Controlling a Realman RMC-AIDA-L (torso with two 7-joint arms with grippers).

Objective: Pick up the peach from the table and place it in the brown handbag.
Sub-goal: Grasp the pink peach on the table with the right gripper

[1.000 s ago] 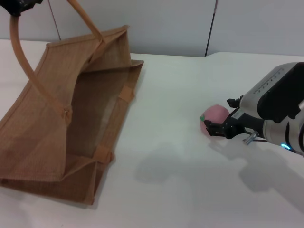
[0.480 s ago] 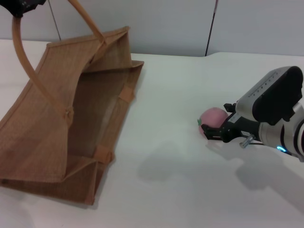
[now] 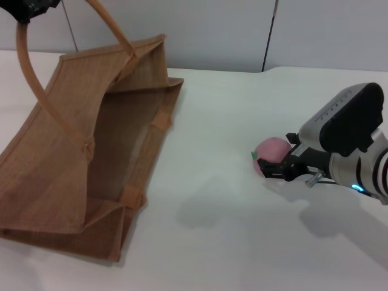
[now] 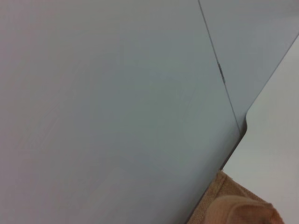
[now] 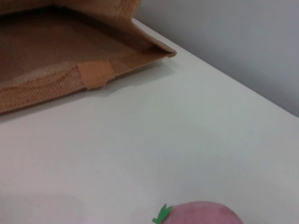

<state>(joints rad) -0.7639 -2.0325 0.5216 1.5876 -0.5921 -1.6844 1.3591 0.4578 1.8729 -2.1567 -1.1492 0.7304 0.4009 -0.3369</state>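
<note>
The pink peach [image 3: 271, 148] with its green leaf mark sits on the white table [image 3: 230, 103] at the right, and my right gripper [image 3: 276, 159] is open beside it on the right side. The right wrist view shows the peach [image 5: 205, 213] close by, with the brown handbag [image 5: 60, 51] beyond it. The brown handbag [image 3: 73, 139] lies tilted on the left of the table with its mouth open toward the peach. Its loop handle [image 3: 27, 73] rises to my left gripper [image 3: 27, 7] at the top left corner, which holds it up. A piece of that handle [image 4: 238, 212] appears in the left wrist view.
A grey wall [image 3: 212, 30] with a vertical seam runs behind the table. Bare white tabletop [image 3: 206, 157] lies between the bag and the peach.
My right gripper has come down a little. The bag and left arm have stayed put.
</note>
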